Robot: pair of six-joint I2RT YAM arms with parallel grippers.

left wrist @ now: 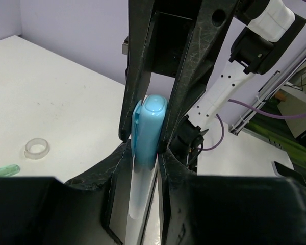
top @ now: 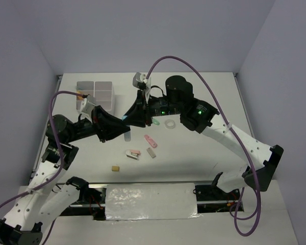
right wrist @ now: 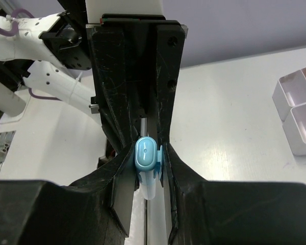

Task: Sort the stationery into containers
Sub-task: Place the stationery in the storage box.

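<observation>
The sorting had barely got going. The white box (top: pixel 103 89) stood at the far left of the table with something orange (top: pixel 80 94) in one of its left compartments; the other compartments that I could see looked bare.

The blue highlighter (left wrist: pixel 149 122) was off the table, in the air between the two arms and well short of the box. The right gripper (right wrist: pixel 147 155) had its jaws clamped on the blue cap. The left gripper (left wrist: pixel 143 158) had its jaws drawn in on the same cap just below, and they looked to be touching it on both sides. To my eye this was a hand-over, with the highlighter bound for the box.

Plenty was left out on the table:
- a green highlighter (top: pixel 156 122), with the tape ring (top: pixel 169 123) just beside it
- a pink highlighter (top: pixel 150 140) nearer the arms
- a stapler-like piece (top: pixel 133 153) with a small grey eraser (top: pixel 151 152) near it
- a tan block (top: pixel 115 167) closest to the near edge

Most of the job remained, as I judged it.

I could make out no brand, label or writing on the highlighter, the box or the arms. Everything was too small or plain to read.
</observation>
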